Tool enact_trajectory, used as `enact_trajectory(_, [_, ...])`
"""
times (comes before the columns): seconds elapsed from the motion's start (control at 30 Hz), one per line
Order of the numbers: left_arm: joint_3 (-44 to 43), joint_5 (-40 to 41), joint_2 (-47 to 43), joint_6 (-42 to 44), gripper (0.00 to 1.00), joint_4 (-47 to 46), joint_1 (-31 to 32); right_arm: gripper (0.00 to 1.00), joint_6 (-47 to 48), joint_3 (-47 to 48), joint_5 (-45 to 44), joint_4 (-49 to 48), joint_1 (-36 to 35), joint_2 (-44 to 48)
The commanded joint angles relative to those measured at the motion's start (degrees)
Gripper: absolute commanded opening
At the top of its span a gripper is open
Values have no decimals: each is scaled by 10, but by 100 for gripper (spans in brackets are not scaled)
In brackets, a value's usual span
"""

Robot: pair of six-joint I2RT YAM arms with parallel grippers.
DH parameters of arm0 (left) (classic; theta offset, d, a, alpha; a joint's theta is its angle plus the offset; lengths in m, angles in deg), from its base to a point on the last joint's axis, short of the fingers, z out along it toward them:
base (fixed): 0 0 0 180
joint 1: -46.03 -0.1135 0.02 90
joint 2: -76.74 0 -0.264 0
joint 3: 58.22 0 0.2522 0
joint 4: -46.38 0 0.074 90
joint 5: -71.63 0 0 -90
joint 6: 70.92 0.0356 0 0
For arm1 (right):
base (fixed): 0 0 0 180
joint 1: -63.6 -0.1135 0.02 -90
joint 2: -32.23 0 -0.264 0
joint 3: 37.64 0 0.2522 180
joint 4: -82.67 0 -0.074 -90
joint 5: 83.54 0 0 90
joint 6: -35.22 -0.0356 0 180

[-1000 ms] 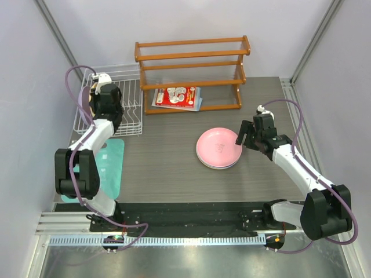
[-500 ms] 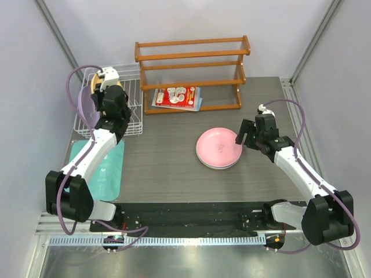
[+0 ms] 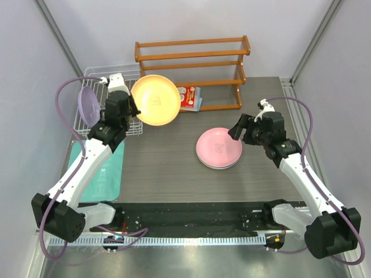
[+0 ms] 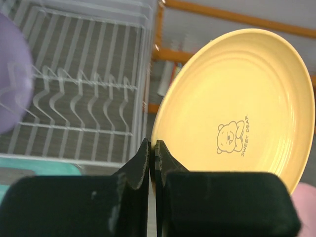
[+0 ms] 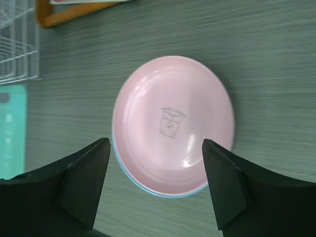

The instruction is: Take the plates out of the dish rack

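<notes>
The left end effector (image 4: 149, 148) grips the yellow plate (image 4: 237, 113) by its rim, aloft beside the rack (image 3: 116, 74), where a lavender plate (image 3: 87, 105) stands. The right end effector (image 5: 155, 153) gapes wide above the pink plate (image 5: 173, 123).

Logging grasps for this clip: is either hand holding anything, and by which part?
The left hand pinches the yellow plate by its rim. The right hand hangs open above the pink plate, holding nothing.

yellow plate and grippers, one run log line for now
left gripper: shut on yellow plate | right gripper: open by pink plate | lavender plate: in dish rack
</notes>
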Motion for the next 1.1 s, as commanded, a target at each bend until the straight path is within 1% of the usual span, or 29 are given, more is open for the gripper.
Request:
enact_trajectory(0.0, [41,-165,-26,-130,0,14,3,81,-34,18,111,-95,-1,-5])
enact_trajectory(0.07, [68,-183,-35,-147,0,4,8,81,-44,18,137,-113,-4,-16])
enact_trajectory(0.2, [106,-206,-52,-175,0,-12,12,81,-62,23,150,-153,-20,-37])
enact_trajectory(0.27, [117,-208,-51,-183,0,-18,25,81,-70,25,151,-173,-33,-52])
enact_trajectory(0.57, [113,-159,-21,-183,0,-23,89,81,-82,47,130,-199,-94,-108])
enact_trajectory(0.8, [103,-125,1,-174,0,-21,128,80,-73,56,114,-187,-107,-130])
enact_trajectory(0.87, [99,-121,3,-173,0,-22,136,78,-70,56,107,-179,-109,-142])
enact_trajectory(0.9, [95,-120,4,-171,0,-22,142,71,-69,53,104,-179,-110,-145])
enact_trajectory(1.0, [83,-118,9,-169,0,-20,148,60,-60,53,95,-171,-110,-160])
enact_trajectory(1.07, [80,-119,8,-167,0,-20,150,59,-61,54,97,-171,-110,-168])
